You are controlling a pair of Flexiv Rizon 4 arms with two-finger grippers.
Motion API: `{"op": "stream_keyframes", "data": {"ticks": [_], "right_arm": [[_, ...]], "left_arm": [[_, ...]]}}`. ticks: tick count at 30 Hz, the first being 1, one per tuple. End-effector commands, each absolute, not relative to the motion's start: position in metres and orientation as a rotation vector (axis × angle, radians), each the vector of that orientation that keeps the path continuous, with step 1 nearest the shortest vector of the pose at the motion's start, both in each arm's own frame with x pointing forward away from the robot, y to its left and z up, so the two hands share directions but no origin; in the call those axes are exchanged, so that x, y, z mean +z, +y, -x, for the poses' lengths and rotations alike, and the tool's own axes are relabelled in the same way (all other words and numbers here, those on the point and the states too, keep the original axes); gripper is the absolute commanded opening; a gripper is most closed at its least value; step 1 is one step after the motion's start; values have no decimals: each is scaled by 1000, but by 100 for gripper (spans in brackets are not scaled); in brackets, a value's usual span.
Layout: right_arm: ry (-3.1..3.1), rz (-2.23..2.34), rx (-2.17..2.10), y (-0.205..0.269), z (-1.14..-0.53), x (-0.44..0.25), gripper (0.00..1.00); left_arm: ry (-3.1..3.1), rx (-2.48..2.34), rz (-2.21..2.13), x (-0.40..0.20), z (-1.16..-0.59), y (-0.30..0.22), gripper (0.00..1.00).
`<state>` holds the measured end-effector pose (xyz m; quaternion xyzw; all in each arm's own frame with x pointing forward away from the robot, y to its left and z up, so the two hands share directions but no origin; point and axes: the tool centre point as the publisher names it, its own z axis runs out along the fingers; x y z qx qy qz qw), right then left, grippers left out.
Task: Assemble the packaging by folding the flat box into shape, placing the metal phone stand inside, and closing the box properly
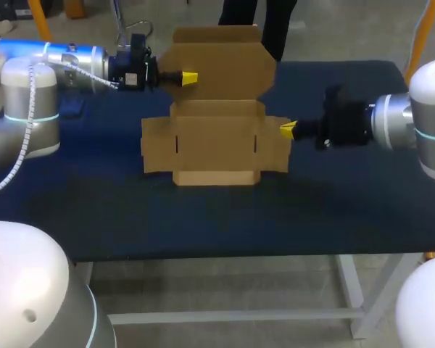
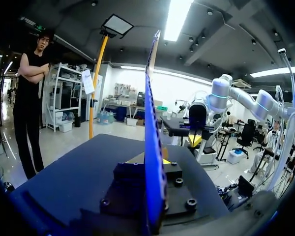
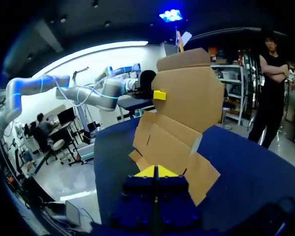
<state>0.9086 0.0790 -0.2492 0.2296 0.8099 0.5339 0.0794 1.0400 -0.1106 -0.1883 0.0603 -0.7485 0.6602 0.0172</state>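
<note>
Left end effector (image 1: 190, 77) grasps the raised lid (image 1: 221, 69) of the flat brown cardboard box (image 1: 216, 141); right end effector (image 1: 287, 130), clenched, is above its side flap (image 1: 274, 145).

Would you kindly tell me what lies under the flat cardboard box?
The dark blue table shows around the box. The cardboard covers whatever is beneath its flat part. Its rear panel stands raised.
</note>
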Motion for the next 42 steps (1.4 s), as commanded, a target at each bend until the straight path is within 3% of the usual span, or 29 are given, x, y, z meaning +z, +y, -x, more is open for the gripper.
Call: {"op": "stream_keyframes", "data": {"ticks": [1,42], "right_arm": [[2402,-674,1579,79,-895,-252,0],[2449,-588,1461,109,-843,-291,0]], "left_arm": [[-2375,2087,-246,-180,-1026,-110,0],[-2266,2065,-139,-137,-980,-113,0]]}}
